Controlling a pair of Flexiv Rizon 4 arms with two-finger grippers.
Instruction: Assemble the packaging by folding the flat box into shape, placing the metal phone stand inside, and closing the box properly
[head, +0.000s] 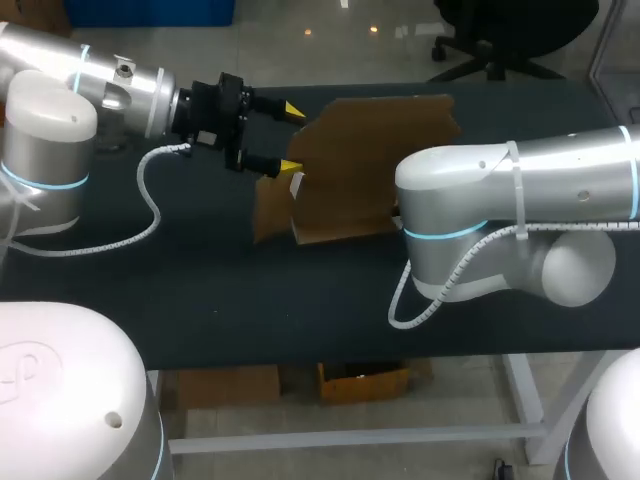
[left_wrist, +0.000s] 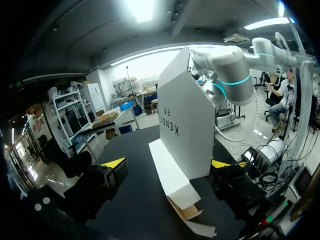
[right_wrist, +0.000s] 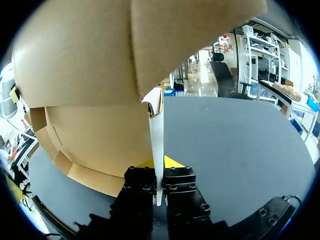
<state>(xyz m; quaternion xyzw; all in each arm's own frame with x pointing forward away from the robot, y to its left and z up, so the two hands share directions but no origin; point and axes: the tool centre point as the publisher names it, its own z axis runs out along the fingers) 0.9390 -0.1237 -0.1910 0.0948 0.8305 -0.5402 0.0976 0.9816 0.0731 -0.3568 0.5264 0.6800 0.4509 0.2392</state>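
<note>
Lettering (left_wrist: 170, 125) in dark ink runs sideways on the white outer face of the partly folded cardboard box (left_wrist: 187, 90), whose inner side is brown. The box stands upright on the black table (head: 200, 290), in the upper middle of the head view. The right gripper (right_wrist: 159, 162) has its 2 yellow-tipped fingers pressed together on a thin box panel seen edge-on, pinching it from both sides. The left gripper (head: 291, 138), upper left of centre, has its fingers spread wide. The white panel and a low flap stand between and ahead of them, and I cannot tell whether either tip touches the cardboard. The box's top reaches near the table's far edge. Dark tabletop stretches from its foot to the near edge, and the right arm (head: 500, 210) lies over the right middle.
</note>
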